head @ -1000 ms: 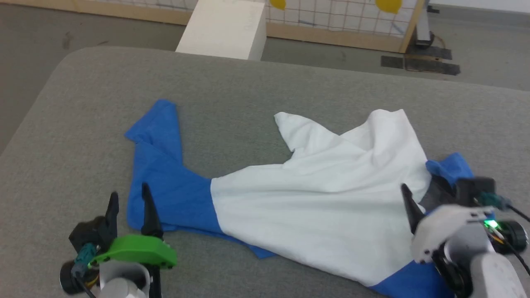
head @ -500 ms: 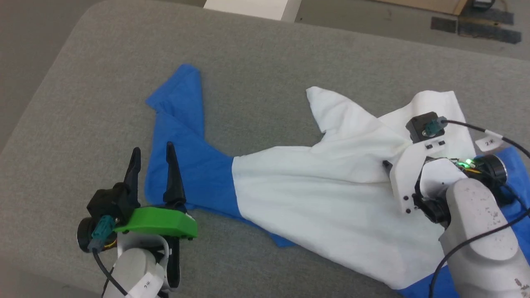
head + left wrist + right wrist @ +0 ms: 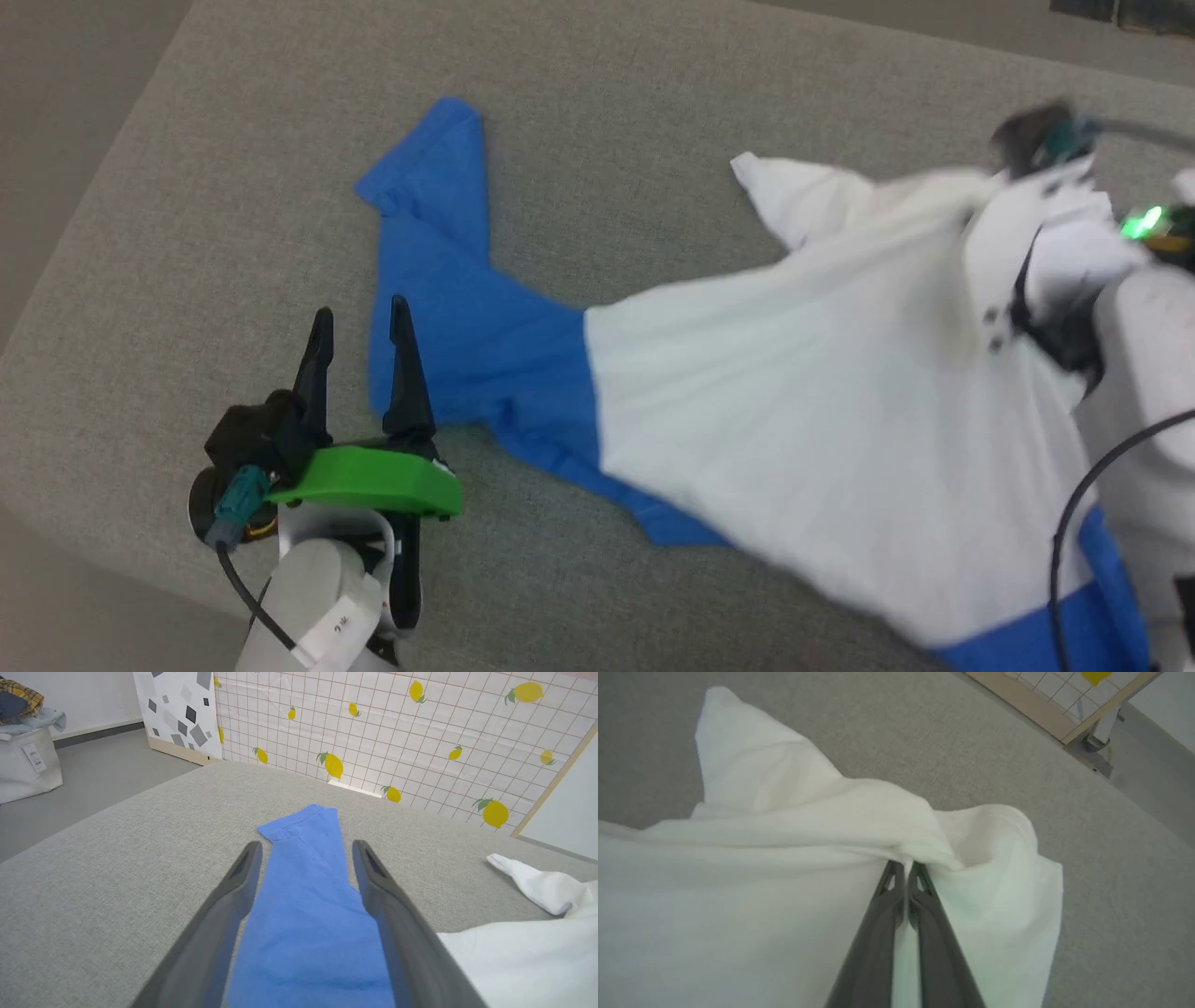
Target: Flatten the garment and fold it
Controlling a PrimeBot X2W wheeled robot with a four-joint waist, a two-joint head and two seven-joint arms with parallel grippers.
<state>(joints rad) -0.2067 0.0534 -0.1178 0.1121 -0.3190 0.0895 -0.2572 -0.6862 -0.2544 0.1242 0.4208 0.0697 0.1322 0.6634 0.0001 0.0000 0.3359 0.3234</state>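
A small white label (image 3: 336, 627) on the left arm's cable carries marks too small to read, and so does the tag (image 3: 35, 758) on the white bag (image 3: 23, 772) of clothes on the floor (image 3: 103, 770).

A second ago the right pincer (image 3: 906, 864) stood spread over the T-shirt's (image 3: 794, 420) white body. Now it is pressed together on a raised fold of the white body, and the cloth runs taut towards it. The head camera has tipped down since then. The left pincer (image 3: 360, 308) remains spread, at the left edge of the blue sleeve (image 3: 303, 882), well above the table.

The T-shirt lies across a grey woven surface (image 3: 233, 187), its sleeve flat. Beyond the T-shirt stands a gridded panel (image 3: 420, 742) printed with lemons.
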